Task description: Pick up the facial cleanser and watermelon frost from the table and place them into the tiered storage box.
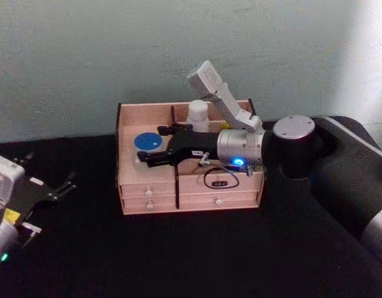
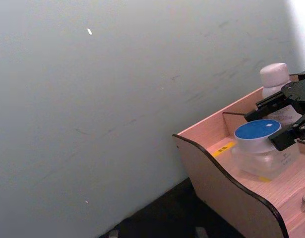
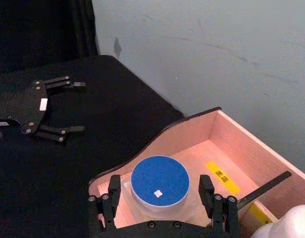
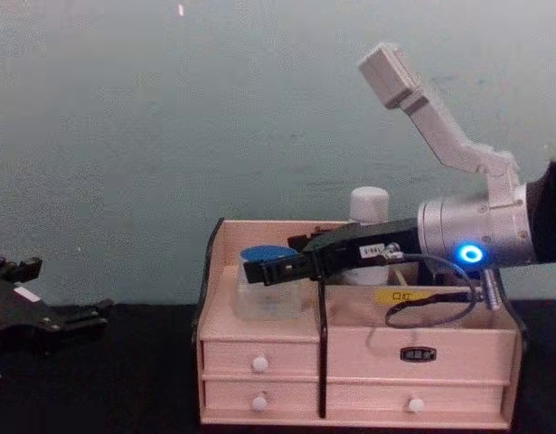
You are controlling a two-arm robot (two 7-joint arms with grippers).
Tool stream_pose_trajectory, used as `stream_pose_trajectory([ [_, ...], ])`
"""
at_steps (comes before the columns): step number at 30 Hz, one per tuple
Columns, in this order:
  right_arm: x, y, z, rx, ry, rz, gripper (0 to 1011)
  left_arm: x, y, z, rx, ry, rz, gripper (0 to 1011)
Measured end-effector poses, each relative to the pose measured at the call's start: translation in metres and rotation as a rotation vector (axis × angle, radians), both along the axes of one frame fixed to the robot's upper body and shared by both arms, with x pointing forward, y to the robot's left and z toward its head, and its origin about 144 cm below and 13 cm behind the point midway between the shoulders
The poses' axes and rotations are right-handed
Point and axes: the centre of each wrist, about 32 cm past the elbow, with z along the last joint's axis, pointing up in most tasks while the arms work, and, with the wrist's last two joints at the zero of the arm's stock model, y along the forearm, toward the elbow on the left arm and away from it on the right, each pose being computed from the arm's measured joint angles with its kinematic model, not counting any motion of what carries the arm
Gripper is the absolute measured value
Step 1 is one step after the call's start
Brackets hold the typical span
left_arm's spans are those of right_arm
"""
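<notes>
The tiered storage box [image 1: 158, 186] stands mid-table, a pale wooden organiser with white-knobbed drawers. A clear jar with a blue lid [image 1: 148, 141] rests in its left compartment [image 3: 231, 144]. My right gripper [image 3: 159, 191] reaches in from the right, its black fingers [image 3: 112, 196] open on either side of the jar. A white bottle with a white cap [image 1: 198, 115] stands upright in the back compartment behind the arm. I cannot tell which of the two is the facial cleanser and which the watermelon frost. My left gripper [image 1: 61, 186] is held open above the table, far left.
The table is covered in black cloth [image 1: 191, 261], with a pale wall close behind the box. A black cable [image 1: 218, 180] loops from my right wrist over the box's front right compartment. Yellow labels [image 3: 222, 177] lie on the compartment floors.
</notes>
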Motion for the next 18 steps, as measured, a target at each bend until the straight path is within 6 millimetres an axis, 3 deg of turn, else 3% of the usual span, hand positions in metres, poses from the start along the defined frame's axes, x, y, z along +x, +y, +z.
stream_pose_trajectory([
  [9, -0.009, -0.004, 0.003, 0.022, -0.051, -0.003, 1003, 0.0, 0.0, 0.0, 0.0, 0.0, 0.0, 1001],
  [18, -0.035, -0.019, 0.012, 0.097, -0.138, 0.006, 1003, 0.0, 0.0, 0.0, 0.0, 0.0, 0.0, 1001],
])
